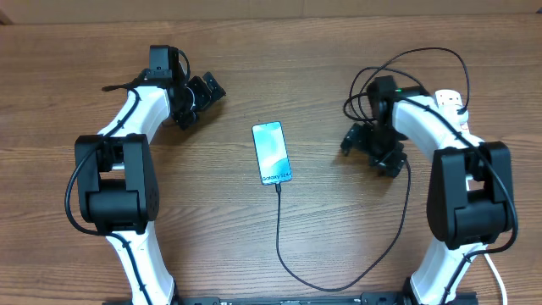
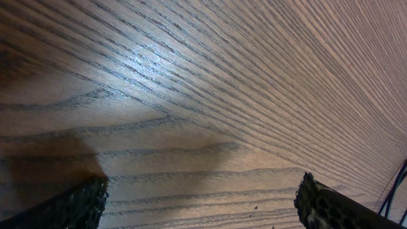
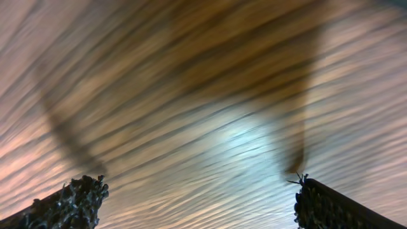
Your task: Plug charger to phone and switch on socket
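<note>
The phone lies face up in the middle of the table, its screen lit blue and white. The charger cable is plugged into its near end, loops along the front of the table and runs up the right side. The socket shows only as a white end with red marks behind my right arm at the far right. My left gripper is open and empty, far left of the phone. My right gripper is open and empty, right of the phone. Both wrist views show only bare wood between open fingers.
The black charger cable loops over the table at the back right, near the socket. A thin dark cable shows at the right edge of the left wrist view. The right wrist view is motion-blurred.
</note>
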`<state>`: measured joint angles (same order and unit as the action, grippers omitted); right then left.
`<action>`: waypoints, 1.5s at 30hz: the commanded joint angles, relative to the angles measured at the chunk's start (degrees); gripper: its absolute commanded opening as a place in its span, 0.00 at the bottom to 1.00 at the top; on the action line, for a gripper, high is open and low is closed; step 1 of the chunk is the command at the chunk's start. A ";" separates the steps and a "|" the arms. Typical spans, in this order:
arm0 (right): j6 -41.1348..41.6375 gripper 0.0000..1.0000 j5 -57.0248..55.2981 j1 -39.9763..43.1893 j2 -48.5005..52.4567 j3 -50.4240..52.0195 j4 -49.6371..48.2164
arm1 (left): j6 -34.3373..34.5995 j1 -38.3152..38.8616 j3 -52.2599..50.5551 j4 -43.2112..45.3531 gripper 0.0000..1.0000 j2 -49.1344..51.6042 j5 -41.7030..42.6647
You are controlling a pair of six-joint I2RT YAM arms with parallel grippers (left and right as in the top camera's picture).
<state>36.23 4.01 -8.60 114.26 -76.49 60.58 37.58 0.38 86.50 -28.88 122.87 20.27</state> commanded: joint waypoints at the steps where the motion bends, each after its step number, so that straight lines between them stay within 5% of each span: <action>1: -0.13 1.00 -0.09 -0.87 -1.64 0.15 -0.11 | 0.33 -0.35 -1.49 -0.85 1.00 1.95 -4.35; 45: -0.11 1.00 -0.02 -0.87 -1.64 0.15 -2.71 | 0.33 -0.35 -1.49 -0.85 1.00 1.95 -4.35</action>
<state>36.23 4.10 -9.74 114.26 -76.49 58.24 37.58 0.38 86.50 -28.86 122.87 20.27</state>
